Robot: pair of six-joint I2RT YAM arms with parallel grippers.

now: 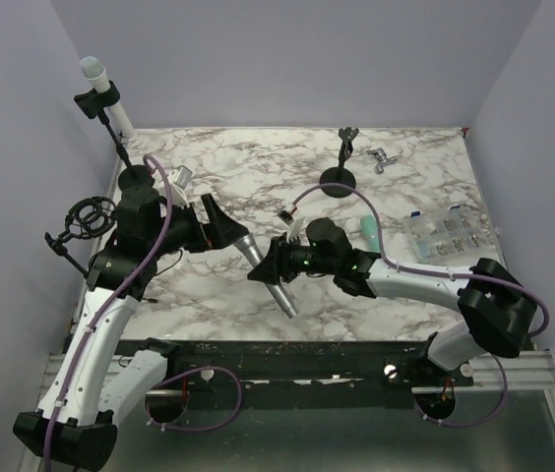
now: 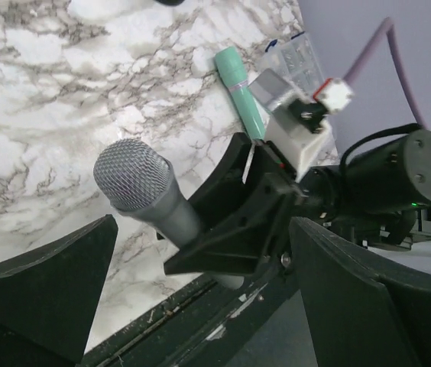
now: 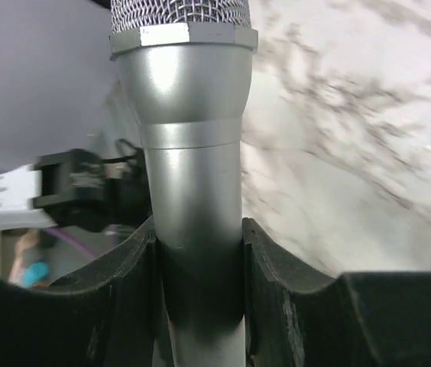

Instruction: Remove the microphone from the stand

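Silver, mesh-headed metal microphone (image 2: 135,182) is hovering above the white marbled table (image 1: 425,157); we are clenching its barrel in our right gripper (image 3: 199,264), while our left gripper (image 2: 202,229) is gaping wide at its head.

Noted satin-smooth silver metal on the microphone (image 3: 192,153) body, with a woven wire-mesh grille (image 2: 131,176) of duller grey. Found matt black plastic, faintly grainy, on the right gripper's fingers (image 3: 292,306) and the left gripper's fingers (image 2: 40,290). Saw a glossy white-and-grey marble-look tabletop (image 1: 258,177), a smooth teal plastic tube (image 2: 240,84), and a clear plastic box (image 1: 445,236).
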